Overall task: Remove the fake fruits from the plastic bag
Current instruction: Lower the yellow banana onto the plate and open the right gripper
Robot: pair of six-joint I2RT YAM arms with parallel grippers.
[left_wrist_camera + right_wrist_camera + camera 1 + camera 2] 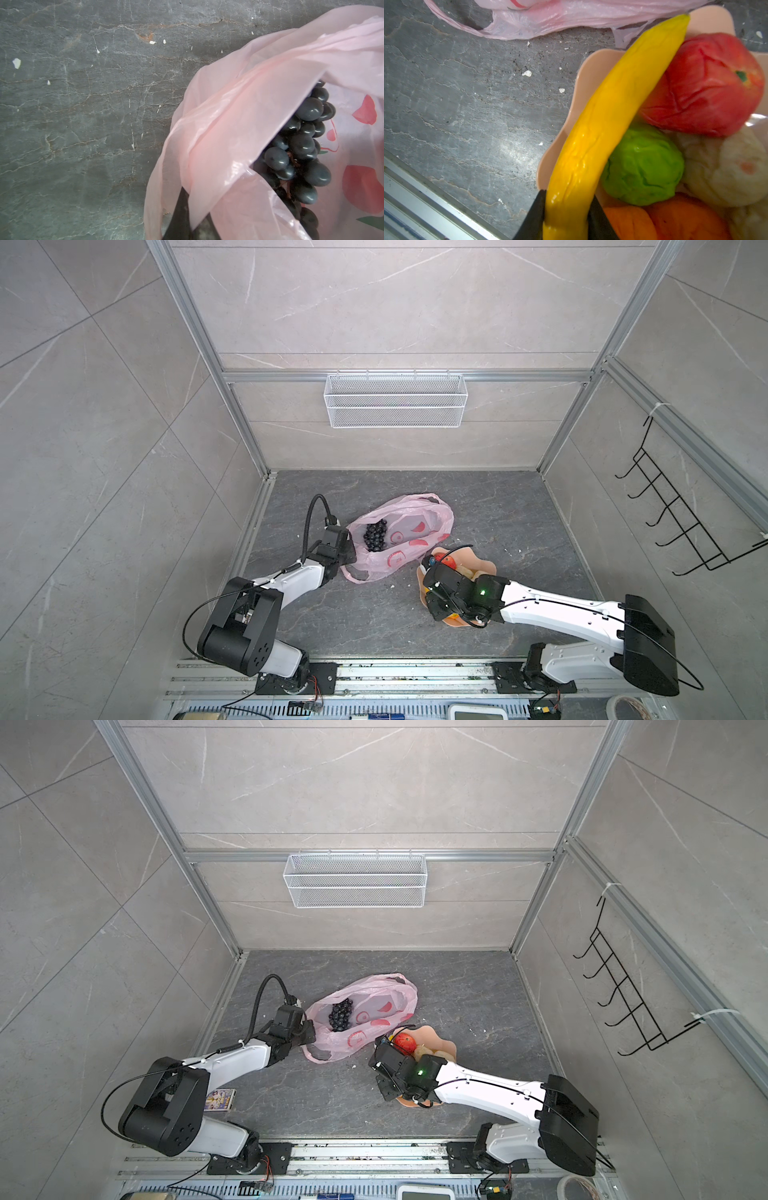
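Grape bunch [301, 145]: inside the bag [415, 514] on the bench [498, 510] — apparently the last fruit to remove. Banana [608, 116]: gripped in my right jaws at the plate [591, 68], which holds the other fruits [643, 166]. My left jaws: closed, pinching the bag rim.

Top views look steeply down; both close wrist views share the bag [239, 116].

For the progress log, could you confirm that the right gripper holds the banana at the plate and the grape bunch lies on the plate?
Not quite: the grape bunch lies inside the plastic bag, as the left wrist view shows. The right gripper does hold the banana at the plate.
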